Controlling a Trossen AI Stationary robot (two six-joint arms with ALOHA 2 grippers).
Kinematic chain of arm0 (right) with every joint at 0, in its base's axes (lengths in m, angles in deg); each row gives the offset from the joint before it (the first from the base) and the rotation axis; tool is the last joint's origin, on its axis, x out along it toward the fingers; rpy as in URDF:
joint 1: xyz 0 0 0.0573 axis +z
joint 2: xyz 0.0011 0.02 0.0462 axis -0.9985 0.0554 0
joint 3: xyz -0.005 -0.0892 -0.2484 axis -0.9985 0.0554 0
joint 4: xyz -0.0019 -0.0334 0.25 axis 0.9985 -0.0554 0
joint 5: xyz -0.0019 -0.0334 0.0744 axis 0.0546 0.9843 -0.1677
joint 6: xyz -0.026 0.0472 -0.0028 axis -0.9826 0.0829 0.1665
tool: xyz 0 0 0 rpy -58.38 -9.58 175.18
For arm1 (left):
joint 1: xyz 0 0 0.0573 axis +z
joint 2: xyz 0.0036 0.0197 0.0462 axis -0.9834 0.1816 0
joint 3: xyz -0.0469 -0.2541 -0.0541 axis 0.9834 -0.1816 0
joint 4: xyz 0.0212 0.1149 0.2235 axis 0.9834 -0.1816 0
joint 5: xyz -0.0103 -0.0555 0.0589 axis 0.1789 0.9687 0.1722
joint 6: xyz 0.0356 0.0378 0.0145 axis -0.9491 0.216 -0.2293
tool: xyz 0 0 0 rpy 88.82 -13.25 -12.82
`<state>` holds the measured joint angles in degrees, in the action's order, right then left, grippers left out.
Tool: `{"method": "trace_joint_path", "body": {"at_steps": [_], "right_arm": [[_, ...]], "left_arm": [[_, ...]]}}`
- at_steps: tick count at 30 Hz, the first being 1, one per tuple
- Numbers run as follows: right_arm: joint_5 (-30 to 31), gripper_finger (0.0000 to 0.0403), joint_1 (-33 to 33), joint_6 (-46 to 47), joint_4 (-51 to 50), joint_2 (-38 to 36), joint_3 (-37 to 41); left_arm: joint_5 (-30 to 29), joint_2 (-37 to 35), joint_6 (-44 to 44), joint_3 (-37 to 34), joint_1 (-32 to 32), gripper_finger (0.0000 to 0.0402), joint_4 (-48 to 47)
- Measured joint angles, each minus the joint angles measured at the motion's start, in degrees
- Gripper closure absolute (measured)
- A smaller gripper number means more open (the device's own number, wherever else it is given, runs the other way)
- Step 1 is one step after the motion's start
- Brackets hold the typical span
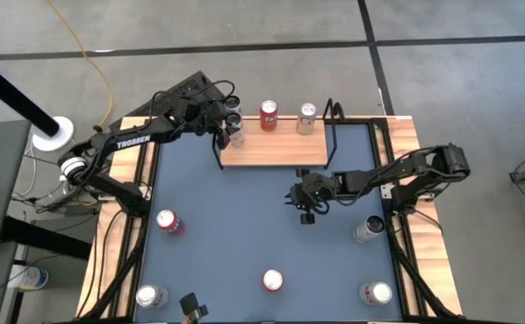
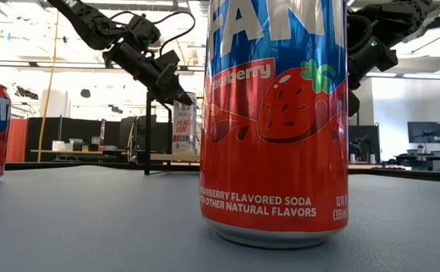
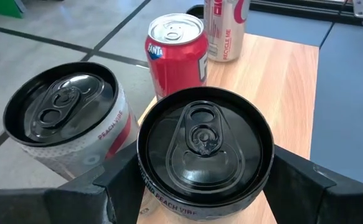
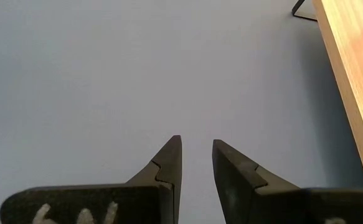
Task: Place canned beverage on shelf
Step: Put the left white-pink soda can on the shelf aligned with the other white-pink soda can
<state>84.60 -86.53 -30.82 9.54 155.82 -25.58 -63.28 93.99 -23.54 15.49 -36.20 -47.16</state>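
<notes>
The shelf (image 1: 280,153), a light-wood board on a black wire frame, stands at the table's far side. A red can (image 1: 268,114) and a silver can (image 1: 307,118) stand on its far edge. My left gripper (image 1: 230,131) is at the board's left end, shut on a white canned beverage (image 3: 205,146) with a black top. A second black-topped white can (image 3: 66,118) sits close beside it, away from the red can; what it rests on is hidden. My right gripper (image 1: 307,214) hovers over the blue mat in front of the shelf, open a little, with nothing between its fingers (image 4: 169,162). My left gripper has the can's upper wall, just under the black rim (image 3: 145,186), between its two fingers (image 3: 116,183), one on each side. The fingers slant down from the table's far left. The can is upright over the board's left end (image 2: 184,128); whether its bottom rests there I cannot tell.
Loose cans stand on the blue mat: a red one at the left (image 1: 167,221), a red one near the front (image 1: 272,281), silver ones at the front corners (image 1: 151,295) (image 1: 376,292) and one at the right (image 1: 368,229). The shelf's wire frame (image 1: 332,135) rises at its right end.
</notes>
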Motion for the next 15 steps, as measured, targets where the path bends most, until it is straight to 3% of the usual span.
{"method": "trace_joint_path", "body": {"at_steps": [7, 15], "right_arm": [[0.0, 0.0306, 0.0, 0.0, 0.0, 0.0, 0.0], [0.0, 0.0306, 0.0, 0.0, -0.01, 0.0, 0.0]], "left_arm": [[0.48, -0.02, 0.12, 0.0, 0.02, 0.014, -0.44], [0.89, -0.02, -0.78, -0.02, 0.02, 0.0101, -0.78]]}}
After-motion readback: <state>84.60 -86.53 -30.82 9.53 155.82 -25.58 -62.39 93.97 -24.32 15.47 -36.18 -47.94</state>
